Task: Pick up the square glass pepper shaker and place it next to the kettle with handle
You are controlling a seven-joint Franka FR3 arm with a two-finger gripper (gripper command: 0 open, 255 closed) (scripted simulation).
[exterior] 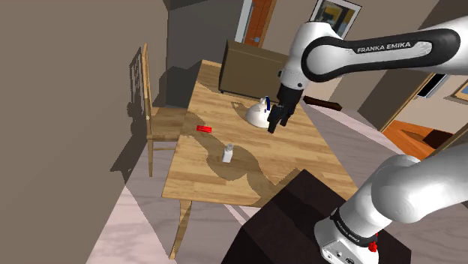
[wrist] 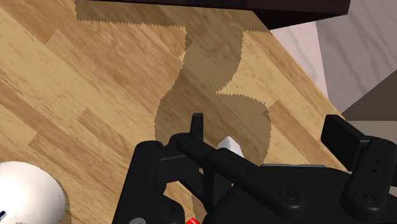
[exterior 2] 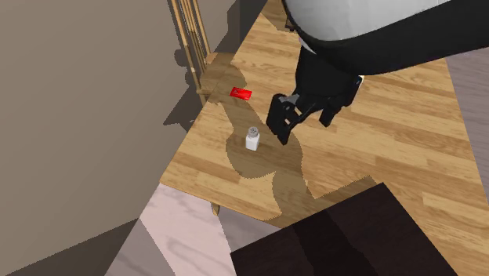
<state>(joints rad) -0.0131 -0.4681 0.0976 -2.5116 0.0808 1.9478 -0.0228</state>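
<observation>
While the claw (exterior 2: pixel 280 132) hangs spread and empty, the shaker (exterior 2: pixel 252 139) stands upright on the table (exterior 2: pixel 392 149) below it, nearer one finger than the other; a straight descent could land that finger on its cap and topple it. The kettle (exterior: pixel 257 114) lies beyond that finger.

"FRANKA EMIKA" — white lettering on dark band of arm (exterior: pixel 390 48) — shoulder view.
</observation>
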